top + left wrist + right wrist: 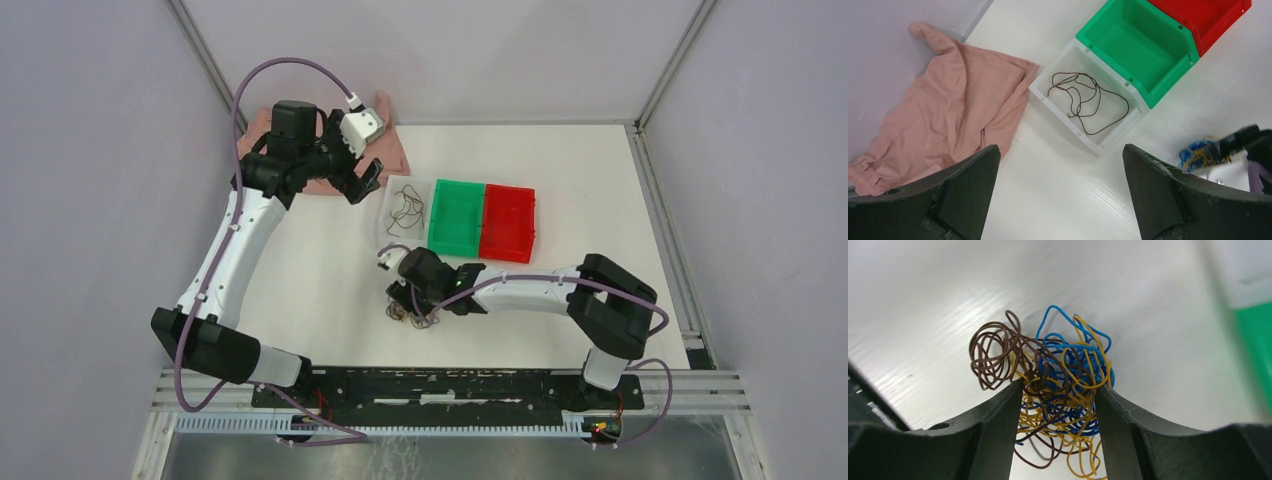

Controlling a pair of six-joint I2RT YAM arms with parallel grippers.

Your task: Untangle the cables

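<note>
A tangle of yellow-orange, blue and dark brown cables (1063, 357) lies on the white table, also seen in the top view (415, 318) and the left wrist view (1198, 152). My right gripper (1058, 390) is low over it (405, 300), and both fingers press the sides of the bunch. A brown coil sticks out to the left of the fingers. One loose dark brown cable (1083, 100) lies in the clear white bin (1058, 107). My left gripper (1060, 155) is open and empty, held above the table between the pink cloth and that bin (363, 180).
A green bin (456, 217) and a red bin (509, 222) stand in a row to the right of the white bin (385, 228). A crumpled pink cloth (948, 100) lies at the back left against the wall. Grey walls enclose the table.
</note>
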